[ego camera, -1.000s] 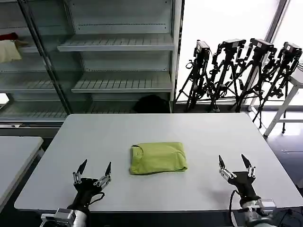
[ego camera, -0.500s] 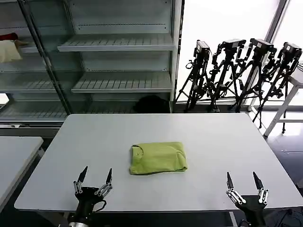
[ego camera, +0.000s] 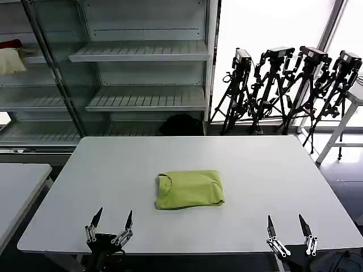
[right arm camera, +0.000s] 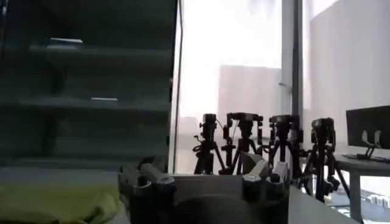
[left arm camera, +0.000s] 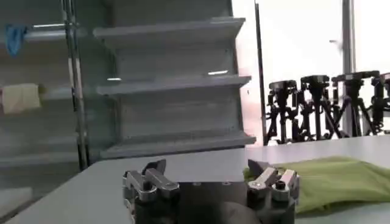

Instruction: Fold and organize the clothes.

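A white table fills the near scene. Beyond it, far left, stand grey shelves holding a cream and red cloth bundle. Black tripods cluster far right.
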Controlling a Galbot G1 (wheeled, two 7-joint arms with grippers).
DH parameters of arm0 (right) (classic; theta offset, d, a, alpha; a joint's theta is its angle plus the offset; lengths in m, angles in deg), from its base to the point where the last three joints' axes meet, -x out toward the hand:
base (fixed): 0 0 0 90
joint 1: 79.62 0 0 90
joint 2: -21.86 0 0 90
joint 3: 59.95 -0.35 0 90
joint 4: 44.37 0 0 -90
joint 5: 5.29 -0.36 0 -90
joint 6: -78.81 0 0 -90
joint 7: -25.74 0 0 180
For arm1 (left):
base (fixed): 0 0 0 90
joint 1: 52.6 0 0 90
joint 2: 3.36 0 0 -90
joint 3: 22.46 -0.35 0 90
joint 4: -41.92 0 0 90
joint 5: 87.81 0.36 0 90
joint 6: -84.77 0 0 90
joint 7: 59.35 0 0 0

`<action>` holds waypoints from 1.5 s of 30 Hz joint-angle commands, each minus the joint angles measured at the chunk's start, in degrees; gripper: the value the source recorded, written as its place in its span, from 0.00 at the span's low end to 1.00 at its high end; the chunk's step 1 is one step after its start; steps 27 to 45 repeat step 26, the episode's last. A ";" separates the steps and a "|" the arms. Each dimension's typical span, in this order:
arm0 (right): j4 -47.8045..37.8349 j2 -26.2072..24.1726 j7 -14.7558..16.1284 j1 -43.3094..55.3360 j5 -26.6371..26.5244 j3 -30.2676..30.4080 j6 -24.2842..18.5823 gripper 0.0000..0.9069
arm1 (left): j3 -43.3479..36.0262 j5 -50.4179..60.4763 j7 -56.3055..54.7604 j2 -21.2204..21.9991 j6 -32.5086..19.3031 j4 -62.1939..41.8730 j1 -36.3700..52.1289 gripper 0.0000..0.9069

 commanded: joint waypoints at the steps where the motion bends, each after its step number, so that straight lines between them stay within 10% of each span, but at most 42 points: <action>1: -0.65 -0.17 -0.88 -1.11 1.77 2.01 -2.14 1.00 | 0.06 1.09 -0.20 -0.07 0.39 3.18 -5.04 1.00; 45: -0.65 -0.37 -0.84 -1.01 1.73 2.61 -2.03 1.00 | -0.10 1.43 -0.56 0.39 0.18 2.17 -4.49 1.00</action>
